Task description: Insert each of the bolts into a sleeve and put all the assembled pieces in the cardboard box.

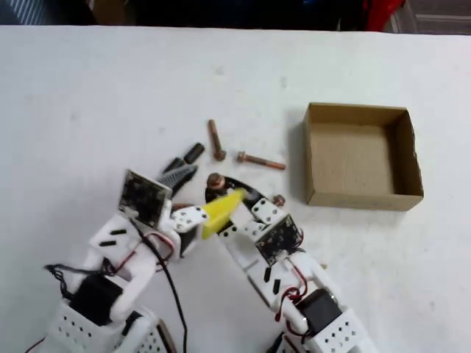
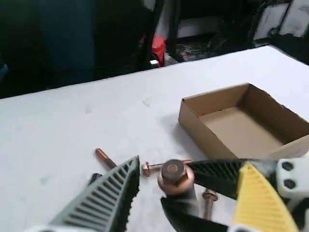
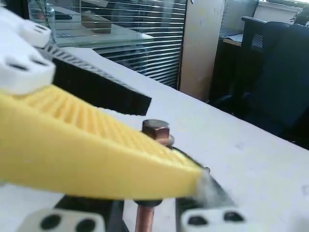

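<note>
A copper bolt point(image 1: 215, 180) stands head-up in the middle of the table, pinched between the black fingers of my right gripper point(image 1: 232, 190). Its bare shaft point(image 3: 145, 217) runs down between those jaws. A dark piece point(image 2: 184, 197) sits under the bolt head point(image 2: 176, 176); I cannot tell if it is a sleeve. My left gripper point(image 1: 217, 185) is open, with its grey finger point(image 2: 108, 193) and yellow finger point(image 2: 256, 203) on either side of the bolt. Loose bolts point(image 1: 215, 140) point(image 1: 261, 160) and a black sleeve point(image 1: 193, 153) lie just beyond. The cardboard box point(image 1: 401, 158) holds nothing.
Another bolt point(image 1: 278, 200) lies beside the right gripper, toward the box. The box wall point(image 2: 205, 140) stands close to the right of both grippers. Bare white table stretches to the left and far side; chairs and dark furniture lie past the far edge.
</note>
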`<action>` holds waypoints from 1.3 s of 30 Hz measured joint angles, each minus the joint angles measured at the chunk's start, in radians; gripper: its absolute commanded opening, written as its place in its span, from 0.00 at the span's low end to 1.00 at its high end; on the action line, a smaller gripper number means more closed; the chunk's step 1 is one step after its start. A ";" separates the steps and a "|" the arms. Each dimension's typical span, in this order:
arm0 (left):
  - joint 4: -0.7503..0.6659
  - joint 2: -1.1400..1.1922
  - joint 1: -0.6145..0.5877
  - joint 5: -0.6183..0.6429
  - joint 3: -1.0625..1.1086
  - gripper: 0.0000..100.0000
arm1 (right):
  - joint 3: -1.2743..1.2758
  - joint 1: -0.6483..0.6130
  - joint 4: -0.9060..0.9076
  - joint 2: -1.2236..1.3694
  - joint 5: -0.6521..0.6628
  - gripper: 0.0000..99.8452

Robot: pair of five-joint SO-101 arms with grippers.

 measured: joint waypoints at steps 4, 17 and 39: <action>0.000 0.002 -0.014 -0.006 -0.081 0.23 | 0.000 0.000 0.023 -0.002 0.000 0.02; 0.258 -0.018 -0.233 -0.006 -0.316 0.02 | 0.000 0.031 0.048 -0.002 0.000 0.02; 0.454 -0.318 -0.471 -0.038 -0.008 0.02 | 0.000 0.031 0.083 -0.002 0.000 0.02</action>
